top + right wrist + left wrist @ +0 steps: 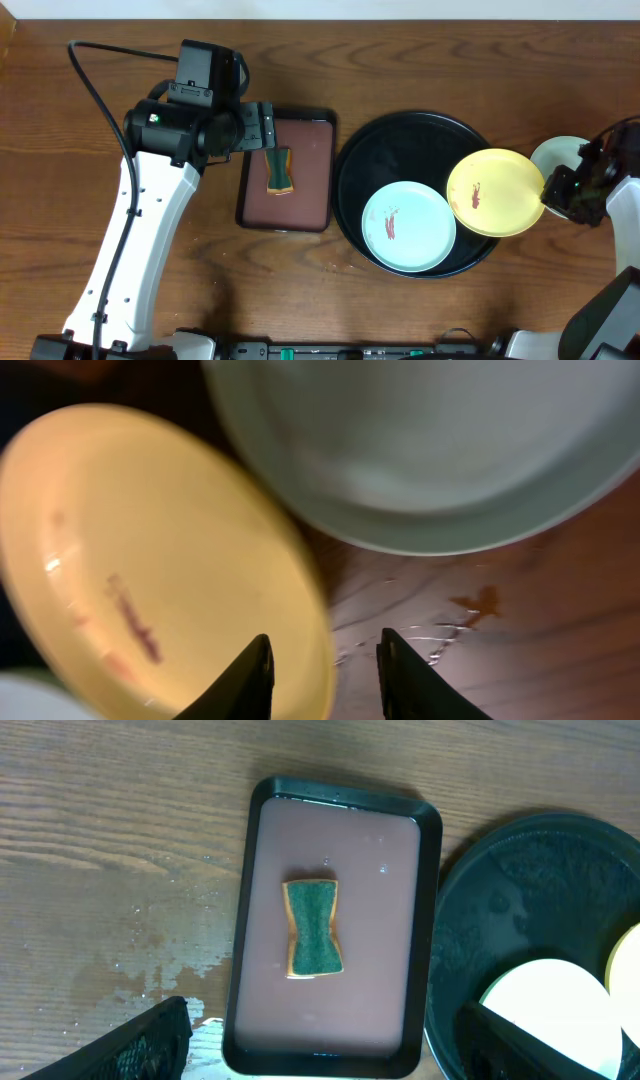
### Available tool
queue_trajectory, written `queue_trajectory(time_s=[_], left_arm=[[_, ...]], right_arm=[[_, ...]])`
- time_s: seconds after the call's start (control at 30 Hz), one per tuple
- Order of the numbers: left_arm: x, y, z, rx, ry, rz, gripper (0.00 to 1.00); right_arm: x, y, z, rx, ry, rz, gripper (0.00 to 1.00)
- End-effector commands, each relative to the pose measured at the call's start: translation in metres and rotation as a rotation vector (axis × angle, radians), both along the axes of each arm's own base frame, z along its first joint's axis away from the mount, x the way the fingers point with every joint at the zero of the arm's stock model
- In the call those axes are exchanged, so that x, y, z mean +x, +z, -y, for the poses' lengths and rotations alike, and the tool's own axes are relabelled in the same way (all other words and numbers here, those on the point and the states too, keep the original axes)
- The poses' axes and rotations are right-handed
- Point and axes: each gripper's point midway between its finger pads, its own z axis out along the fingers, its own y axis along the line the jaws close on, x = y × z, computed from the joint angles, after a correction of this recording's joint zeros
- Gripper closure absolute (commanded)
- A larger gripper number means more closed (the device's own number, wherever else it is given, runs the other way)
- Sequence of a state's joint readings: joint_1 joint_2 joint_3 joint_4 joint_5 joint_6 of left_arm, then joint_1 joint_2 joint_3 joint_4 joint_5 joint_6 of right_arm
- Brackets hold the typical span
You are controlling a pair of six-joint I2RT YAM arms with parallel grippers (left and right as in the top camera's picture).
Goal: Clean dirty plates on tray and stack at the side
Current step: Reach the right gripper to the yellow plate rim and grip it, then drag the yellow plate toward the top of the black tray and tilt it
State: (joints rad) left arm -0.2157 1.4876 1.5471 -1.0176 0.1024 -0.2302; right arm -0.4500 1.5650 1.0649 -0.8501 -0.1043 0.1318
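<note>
Far left of the overhead frame, a white arm runs up from the bottom edge. Its left gripper [270,128] hangs over the top end of a small rectangular black tray w/ maroon inside [305,200]. Fingers spread wide, nothing btwn them; in the wrist view the black fingertips [150,1040] sit at the bottom corners, well apart. Mid-tray lies a green-topped, yellow-edged hourglass sponge [278,170], flat, touching neither finger. Wrist view shows water droplets on the brown wooden table [40,150] just left of that tray.

Centre-right: the large round glossy black tray [400,150], just beside the rect. one. In its lower half sits a pale mint round plate [408,228], flat, w/ a reddish smear near its middle.

Right of that is the yellow round plate [495,192], reddish streak on it. It overhangs the round tray's right rim and overlaps the mint plate's edge. The right gripper [548,192] is closing on the right-hand rim, fingers drawn in narrow, one each side of the edge (right wrist view, blurred).

Far right: a second pale mint round plate [555,155] lies on bare wood outside the tray, partly hidden by the right gripper.
</note>
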Motion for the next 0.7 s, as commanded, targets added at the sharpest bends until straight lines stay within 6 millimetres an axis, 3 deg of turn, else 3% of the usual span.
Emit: queue_trajectory(time_s=[0.0,0.2,0.3,0.37,0.43,0.5,0.67], left_arm=[[0.001,0.004,-0.002,0.001,-0.003,0.009,0.15],[0.001,0.004,-0.002,0.001,-0.003,0.009,0.15],[0.001,0.004,-0.002,0.001,-0.003,0.009,0.15],[0.001,0.004,-0.002,0.001,-0.003,0.009,0.15],[0.001,0.004,-0.002,0.001,-0.003,0.009,0.15],[0.001,0.004,-0.002,0.001,-0.003,0.009,0.15],[0.001,0.004,-0.002,0.001,-0.003,0.009,0.15]], right_arm=[[-0.008,-0.008,0.009,-0.055,-0.044,-0.042,0.69],[0.000,-0.023,-0.019,0.073,0.046,0.033,0.69],[-0.006,-0.032,-0.022,0.080,0.045,0.021,0.69],[-0.009,-0.036,-0.023,0.084,0.038,0.017,0.72],[-0.009,-0.040,-0.023,0.084,0.030,0.022,0.84],[-0.004,-0.036,-0.021,0.079,0.026,0.040,0.99],[0.030,0.004,-0.020,0.100,0.029,0.168,0.99]])
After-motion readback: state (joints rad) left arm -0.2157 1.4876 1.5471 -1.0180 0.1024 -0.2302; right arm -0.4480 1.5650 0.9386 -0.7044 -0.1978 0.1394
